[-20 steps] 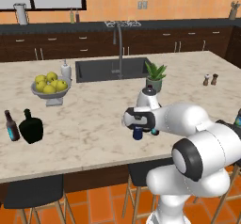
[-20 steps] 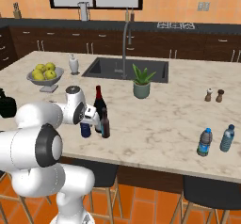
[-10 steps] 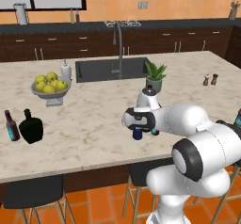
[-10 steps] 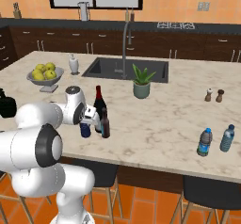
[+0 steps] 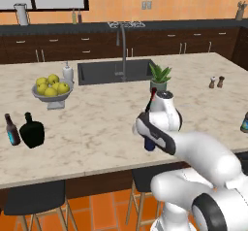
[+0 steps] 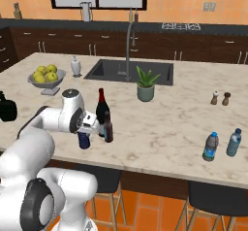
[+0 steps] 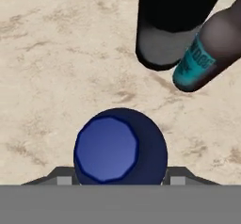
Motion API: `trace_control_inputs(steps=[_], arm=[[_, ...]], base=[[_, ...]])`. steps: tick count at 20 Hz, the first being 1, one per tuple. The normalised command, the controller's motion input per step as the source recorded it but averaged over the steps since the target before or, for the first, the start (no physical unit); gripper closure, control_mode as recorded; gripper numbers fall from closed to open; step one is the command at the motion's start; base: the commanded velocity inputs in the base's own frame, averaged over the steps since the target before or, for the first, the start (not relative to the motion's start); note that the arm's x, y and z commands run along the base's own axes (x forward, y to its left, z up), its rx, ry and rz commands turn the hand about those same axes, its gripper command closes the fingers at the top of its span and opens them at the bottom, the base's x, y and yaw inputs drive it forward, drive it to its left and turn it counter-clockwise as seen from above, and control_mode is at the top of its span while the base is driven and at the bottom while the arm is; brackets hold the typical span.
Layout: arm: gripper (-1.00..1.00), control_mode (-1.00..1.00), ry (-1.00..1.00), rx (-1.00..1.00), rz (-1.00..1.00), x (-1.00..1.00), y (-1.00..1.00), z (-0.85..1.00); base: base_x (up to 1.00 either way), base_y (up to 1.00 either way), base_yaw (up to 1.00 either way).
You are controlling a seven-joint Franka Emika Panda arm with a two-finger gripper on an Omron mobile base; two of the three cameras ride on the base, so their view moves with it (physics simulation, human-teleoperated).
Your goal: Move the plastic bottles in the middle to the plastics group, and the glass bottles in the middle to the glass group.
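Two bottles of the glass group stand far to the claw's left at the surface's [image 5: 97, 133] edge: a small brown beer bottle [image 5: 12, 129] and, just beside it, a squat black flask [image 5: 32, 130]. The claw [image 7: 120, 180] points straight down over the dark blue plastic bottle [image 7: 120, 148], its fingertips [image 7: 61, 178] pressed against the bottle's two sides, pinching it; the bottle stands upright on the marble. Just past the claw, nearly touching each other, stand the wine bottle [image 6: 101, 111] and a slim brown beer bottle [image 6: 108, 127] with a cyan label. Well off to the claw's right, two clear water bottles [image 6: 210, 146] stand near the surface's front edge.
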Motion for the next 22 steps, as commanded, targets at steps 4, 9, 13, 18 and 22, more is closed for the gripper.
trace_control_inputs(steps=[4, 9, 13, 18, 22], arm=[[1.0, -1.0, 0.0, 0.0, -0.09, -0.82, -0.91, 0.57], [1.0, -1.0, 0.04, 0.0, -0.1, -0.15, -1.0, 0.47], [1.0, -1.0, 0.08, 0.0, -0.08, 0.0, -1.0, 0.48], [1.0, -1.0, 0.16, 0.0, -0.1, 0.11, -1.0, 0.63], [1.0, -1.0, 0.22, 0.01, -0.14, 0.21, -1.0, 0.51]], base=[[0.0, 0.0, 0.0], [0.0, 0.0, 0.0], [0.0, 0.0, 0.0], [0.0, 0.0, 0.0], [0.0, 0.0, 0.0]])
